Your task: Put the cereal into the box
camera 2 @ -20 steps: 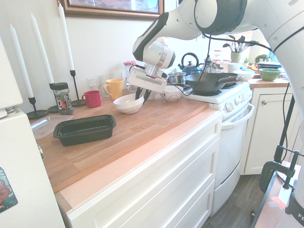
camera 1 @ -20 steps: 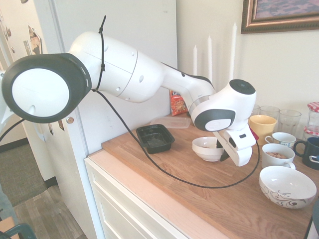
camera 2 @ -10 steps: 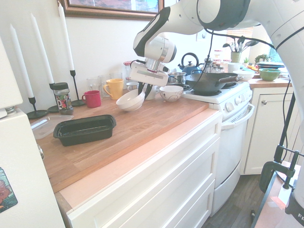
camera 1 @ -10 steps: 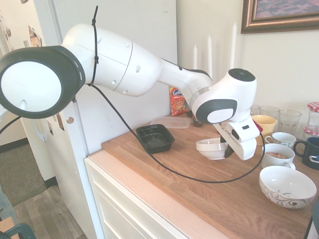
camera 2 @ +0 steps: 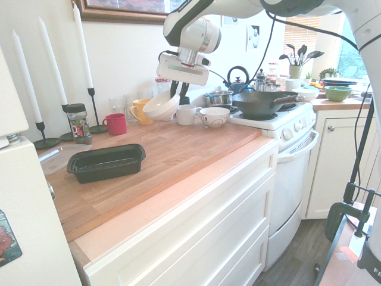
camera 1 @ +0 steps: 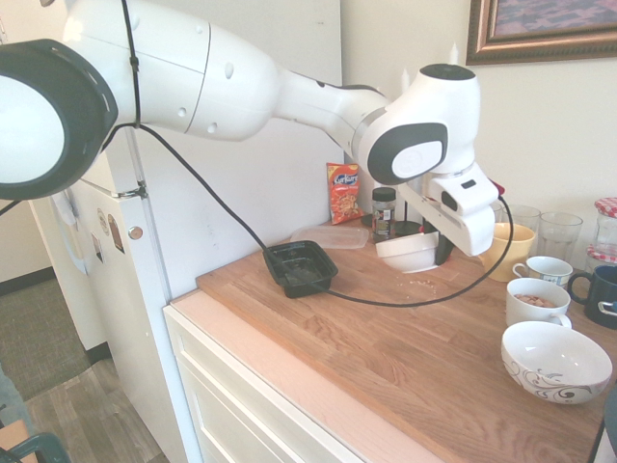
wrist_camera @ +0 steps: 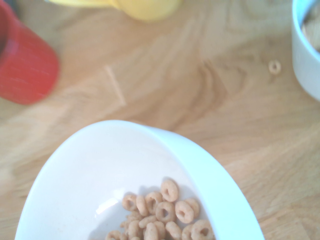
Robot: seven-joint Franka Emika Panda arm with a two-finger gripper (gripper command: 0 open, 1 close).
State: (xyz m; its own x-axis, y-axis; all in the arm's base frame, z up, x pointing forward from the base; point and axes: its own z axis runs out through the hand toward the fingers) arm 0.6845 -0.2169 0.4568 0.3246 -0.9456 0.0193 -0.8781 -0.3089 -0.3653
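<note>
Lifted clear of the counter since a second ago, the white bowl now hangs tilted in the air, its rim clamped in the claw. Cereal lies heaped in the bowl's low side. A few spilled pieces lie on the wooden counter beneath. From the bowl, the black box sits at about 8 o'clock in the second exterior view, well apart, nothing visible inside.
</note>
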